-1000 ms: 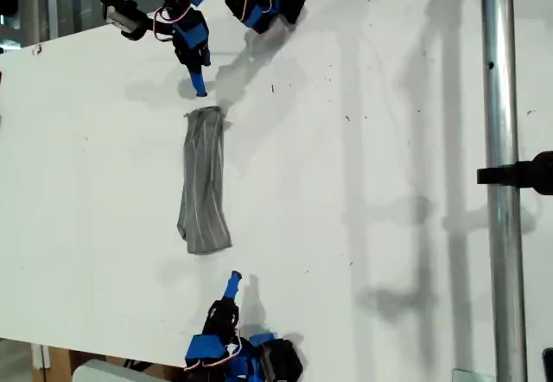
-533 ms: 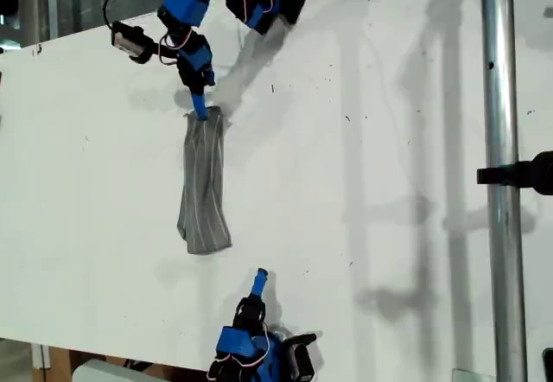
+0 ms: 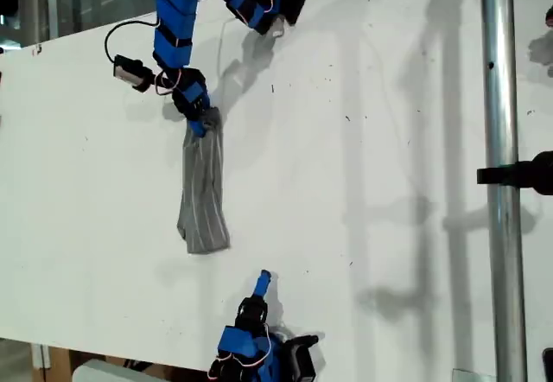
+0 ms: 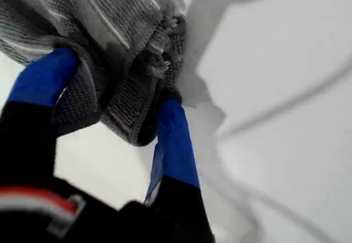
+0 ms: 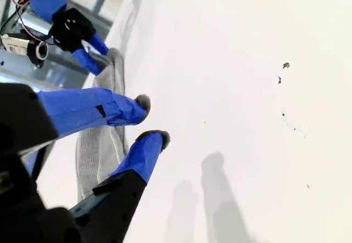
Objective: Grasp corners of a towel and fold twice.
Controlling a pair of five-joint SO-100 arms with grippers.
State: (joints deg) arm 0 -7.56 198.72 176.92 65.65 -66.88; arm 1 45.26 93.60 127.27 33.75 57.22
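The towel (image 3: 203, 192) lies on the white table as a narrow grey striped strip running up and down the exterior view. My first gripper (image 3: 200, 123) reaches in from the exterior view's top and sits on the strip's far end. In the first wrist view that bunched end of the towel (image 4: 126, 45) fills my first gripper (image 4: 115, 86), with a blue finger on each side. Its corners there are hidden in the bunch. The near corners (image 3: 225, 245) lie flat. My second gripper (image 3: 263, 276) hovers slightly open over bare table, short of the towel (image 5: 99, 149).
A metal pole (image 3: 497, 140) with a black clamp (image 3: 527, 173) stands at the exterior view's right. A small camera module (image 3: 130, 69) and its cable hang off the first arm. The white table (image 3: 371, 183) has a few dark specks.
My first gripper came down from above the towel onto its far end and took hold of it. The second arm shifted toward the exterior view's right, then stayed put.
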